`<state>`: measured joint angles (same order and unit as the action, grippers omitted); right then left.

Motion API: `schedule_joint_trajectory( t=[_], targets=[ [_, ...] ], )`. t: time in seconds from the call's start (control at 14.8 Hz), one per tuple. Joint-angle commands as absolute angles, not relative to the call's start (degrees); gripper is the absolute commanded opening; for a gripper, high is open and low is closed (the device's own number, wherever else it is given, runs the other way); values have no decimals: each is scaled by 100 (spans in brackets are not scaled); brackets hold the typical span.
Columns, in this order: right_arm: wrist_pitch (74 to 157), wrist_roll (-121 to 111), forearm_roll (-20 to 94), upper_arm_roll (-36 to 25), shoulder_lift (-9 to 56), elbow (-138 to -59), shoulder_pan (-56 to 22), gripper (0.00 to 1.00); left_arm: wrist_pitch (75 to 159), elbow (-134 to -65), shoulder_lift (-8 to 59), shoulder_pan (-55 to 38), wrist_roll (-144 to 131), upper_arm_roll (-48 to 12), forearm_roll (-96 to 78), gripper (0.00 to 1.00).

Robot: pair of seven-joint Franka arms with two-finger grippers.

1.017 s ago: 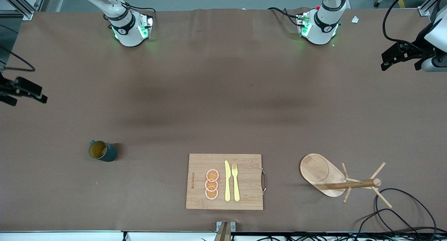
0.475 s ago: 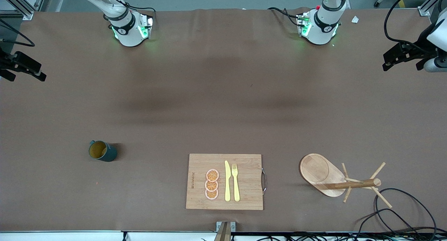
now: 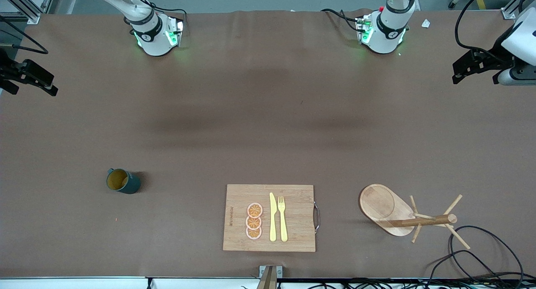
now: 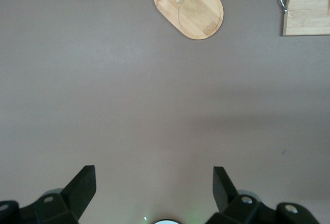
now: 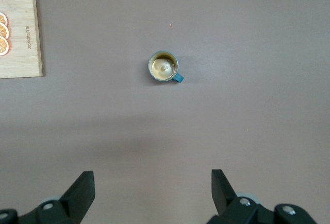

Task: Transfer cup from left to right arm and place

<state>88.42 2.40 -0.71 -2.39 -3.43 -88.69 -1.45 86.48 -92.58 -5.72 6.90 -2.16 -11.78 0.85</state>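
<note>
Teal cup upright, handle toward right arm's end.

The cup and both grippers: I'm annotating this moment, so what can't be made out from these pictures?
- Right gripper: front view's edge cuts off its arm; its wrist view shows open fingers, the tips only.
- Left gripper: same at the front view's other edge; open in its wrist view.
- Cup: absent from the left wrist view, which shows the wooden stand and a board corner.
- Board lettering: too small to read.
</note>
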Motion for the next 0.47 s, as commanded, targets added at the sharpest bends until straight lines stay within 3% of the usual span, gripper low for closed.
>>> schedule_joint_trajectory(
  t=[0.0, 0.41],
  targets=[
    [8771, 360, -193, -237, -378, -8851, -149, 100, 8569, -9018, -414, 668, -167, -1204, 123, 100],
    [8771, 360, -185, -229, -378, -8851, -185, 100, 8543, -9018, -422, 694, -246, -1318, 97, 100]
  ],
)
